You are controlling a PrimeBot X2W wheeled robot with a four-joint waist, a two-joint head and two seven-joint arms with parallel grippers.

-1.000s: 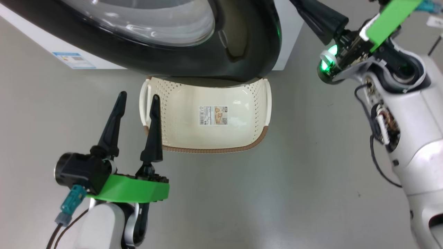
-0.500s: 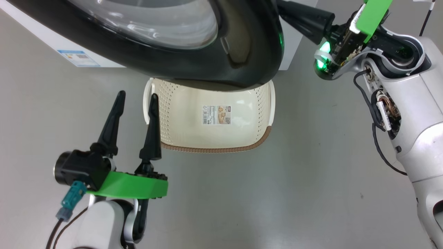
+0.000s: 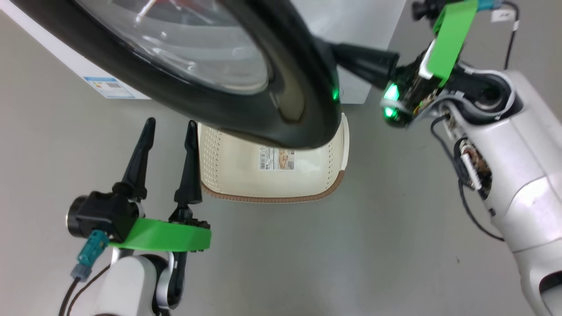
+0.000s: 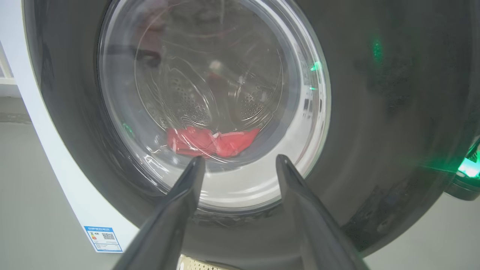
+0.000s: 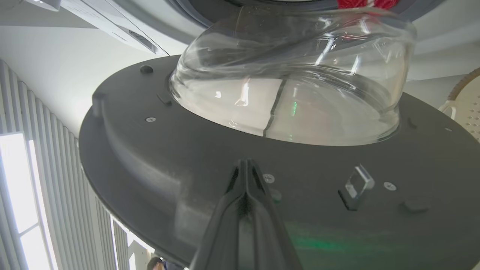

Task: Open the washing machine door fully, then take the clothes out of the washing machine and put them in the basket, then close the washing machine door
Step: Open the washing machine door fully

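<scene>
The right gripper [image 5: 245, 165] has its jaws pressed together with nothing between them. Its tips are at the dark grey inner face of the washing machine door [image 5: 180, 161], just below the bulging glass bowl [image 5: 292, 93] in the right wrist view; whether they touch cannot be told. In the head view this gripper reaches in from the upper right and its tips pass behind the door's glossy black rim. The left gripper [image 3: 170, 128] hovers at the lower left, jaws wide and empty, pointing up the frame beside the left end of the basket [image 3: 272, 198].

The door stands partly swung out from the white washing machine [image 3: 364, 26] and overhangs the far half of the basket. The basket sits on the floor [image 3: 307, 263] with a paper label [image 3: 276, 159] on its bottom. The red clothes [image 4: 212, 140] lie low in the steel drum, seen through the glass in the left wrist view.

The floor is smooth, pale grey and softly reflective. A blue label [image 3: 107, 86] marks the machine's front at the upper left. At the left of the right wrist view stand a pale slatted wall [image 5: 56, 150] and a bright window [image 5: 15, 195].
</scene>
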